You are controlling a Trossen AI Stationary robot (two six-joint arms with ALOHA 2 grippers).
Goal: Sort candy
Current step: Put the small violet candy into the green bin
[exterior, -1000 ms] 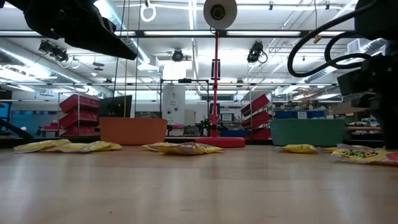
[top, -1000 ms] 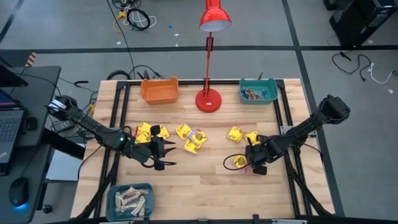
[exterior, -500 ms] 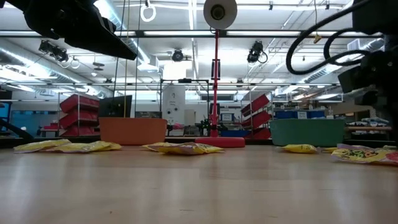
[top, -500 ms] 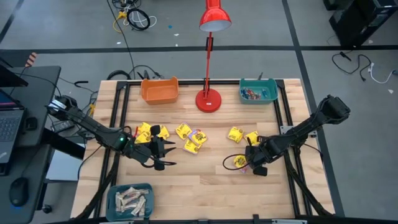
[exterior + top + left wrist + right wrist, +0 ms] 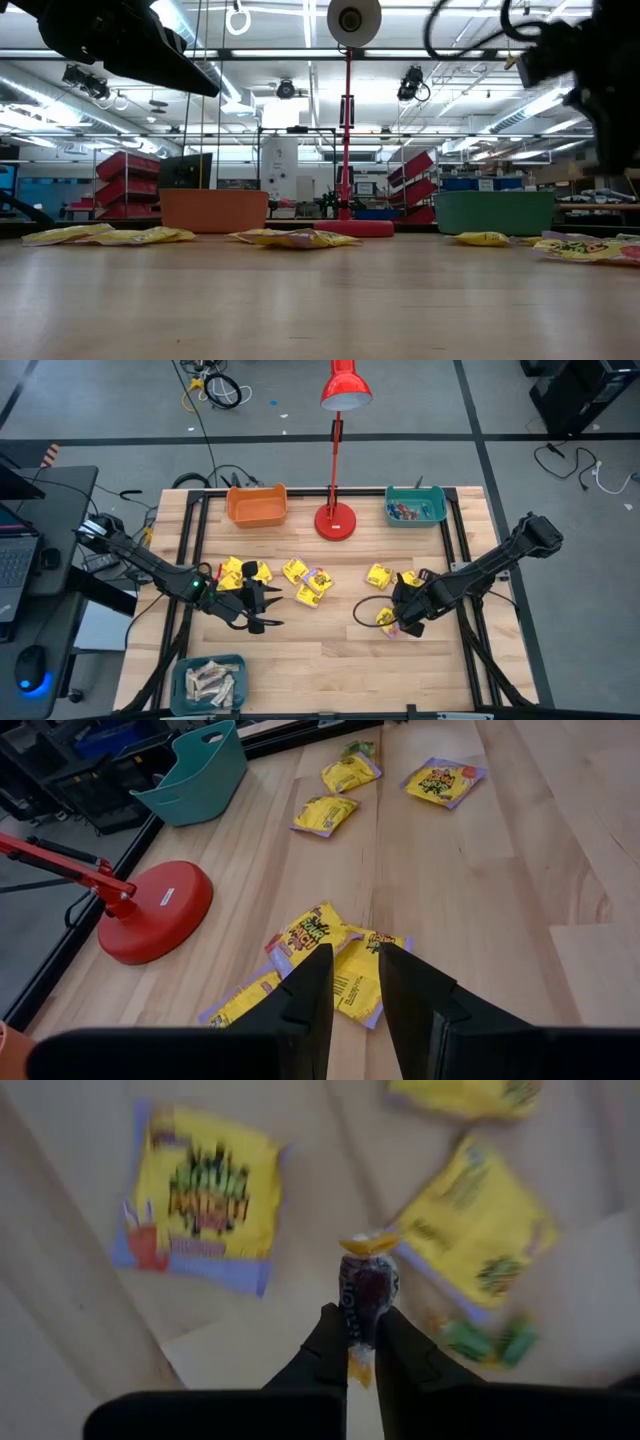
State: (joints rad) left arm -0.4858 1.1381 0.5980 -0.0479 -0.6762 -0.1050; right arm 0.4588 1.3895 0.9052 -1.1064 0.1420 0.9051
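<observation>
Yellow candy packets lie flat on the wooden table: a group (image 5: 240,572) by my left gripper, three at the middle, and others (image 5: 390,577) on the right. My right gripper (image 5: 360,1345) hangs over the table's right part (image 5: 403,618), pointing down, shut on a small dark wrapped candy (image 5: 365,1292) with orange twisted ends. Under it lie a yellow packet (image 5: 205,1195), a second one (image 5: 475,1230) and a small green piece (image 5: 490,1340). My left gripper (image 5: 262,612) stands open and holds nothing, above the table's left part, fingers (image 5: 310,990) toward the middle packets (image 5: 320,935). My right gripper pinches the dark candy's lower half (image 5: 362,1320) between its two fingertips, from above, pointing down. One orange twisted end (image 5: 368,1242) sticks out past the tips, the other (image 5: 357,1365) shows in the gap behind them. The candy is lifted clear of the table.
An orange bin (image 5: 256,505) and a teal bin (image 5: 415,510) holding small coloured pieces stand at the far edge, a red lamp's base (image 5: 335,520) between them. A teal bin (image 5: 208,682) with pale bars sits at the near left. Bare wood lies at the near middle.
My right gripper has risen from the table beside the yellow packet on the right and rolled a little; in the low view its arm has moved up. My left arm has kept still.
</observation>
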